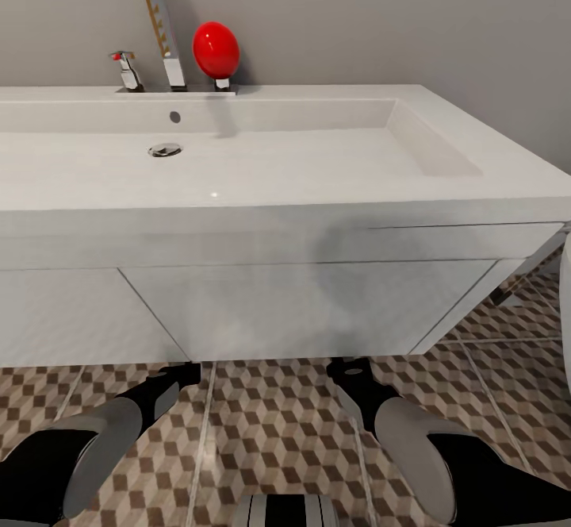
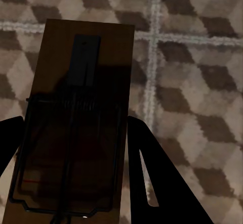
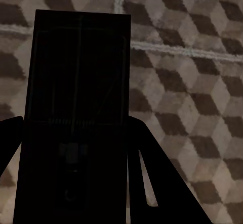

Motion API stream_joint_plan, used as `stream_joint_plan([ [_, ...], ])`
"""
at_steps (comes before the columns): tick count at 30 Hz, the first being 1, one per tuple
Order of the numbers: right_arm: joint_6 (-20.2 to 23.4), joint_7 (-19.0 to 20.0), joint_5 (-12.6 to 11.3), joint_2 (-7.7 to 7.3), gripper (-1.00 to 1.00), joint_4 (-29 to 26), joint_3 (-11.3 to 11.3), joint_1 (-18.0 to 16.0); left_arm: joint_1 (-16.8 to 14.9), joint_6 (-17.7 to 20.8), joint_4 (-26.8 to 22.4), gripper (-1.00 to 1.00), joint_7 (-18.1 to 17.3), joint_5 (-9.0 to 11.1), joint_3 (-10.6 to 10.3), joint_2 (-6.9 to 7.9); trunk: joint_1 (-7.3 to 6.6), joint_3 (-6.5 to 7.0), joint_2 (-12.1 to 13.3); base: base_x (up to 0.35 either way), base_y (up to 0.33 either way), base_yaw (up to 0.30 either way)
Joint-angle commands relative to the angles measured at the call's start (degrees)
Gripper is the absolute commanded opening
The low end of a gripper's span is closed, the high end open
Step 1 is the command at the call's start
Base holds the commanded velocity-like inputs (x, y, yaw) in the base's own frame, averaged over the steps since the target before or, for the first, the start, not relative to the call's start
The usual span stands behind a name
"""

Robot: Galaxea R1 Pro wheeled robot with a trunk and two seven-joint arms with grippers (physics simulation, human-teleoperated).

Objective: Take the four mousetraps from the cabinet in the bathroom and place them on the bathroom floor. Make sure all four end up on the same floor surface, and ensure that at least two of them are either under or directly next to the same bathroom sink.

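Below sink (image 1: 238, 154): two mousetraps, one (image 2: 76, 123) per end effector, other (image 3: 76, 118).

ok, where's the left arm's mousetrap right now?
The mousetrap sits between the left gripper fingers in the left wrist view, above the bathroom floor; in the head view that gripper is low, just before the sink vanity.

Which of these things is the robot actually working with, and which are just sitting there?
Part of the job:
- mousetrap in the left gripper
- mousetrap in the right gripper
- sink on its white vanity
- bathroom floor

Just there:
- red egg-shaped object
- chrome tap
- grey wall
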Motion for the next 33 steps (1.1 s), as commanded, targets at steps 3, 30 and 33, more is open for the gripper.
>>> stream_joint_plan([
  [3, 0.19, -0.16, 0.36, 0.04, -1.0, -0.08, -0.46, -0.03, -0.02, -0.01, 0.04, -1.0, 0.07, 0.44, -0.39, 0.04, -0.01, -0.04, -0.01, 0.0, 0.0, 0.0],
  [30, 0.1, -0.12, 0.33, 0.29, -1.0, 0.01, -0.42, -0.02, -0.02, 0.07, 0.61, -1.0, -0.65, 0.55, -0.36, 1.64, -0.01, -0.04, -0.01, 0.0, 0.0, 0.0],
  [33, 0.1, -0.12, 0.35, 0.29, -1.0, 0.01, -0.45, -0.03, -0.02, 0.07, 0.61, -1.0, -0.65, 0.55, -0.38, 1.62, -0.01, -0.04, -0.01, 0.0, 0.0, 0.0],
])
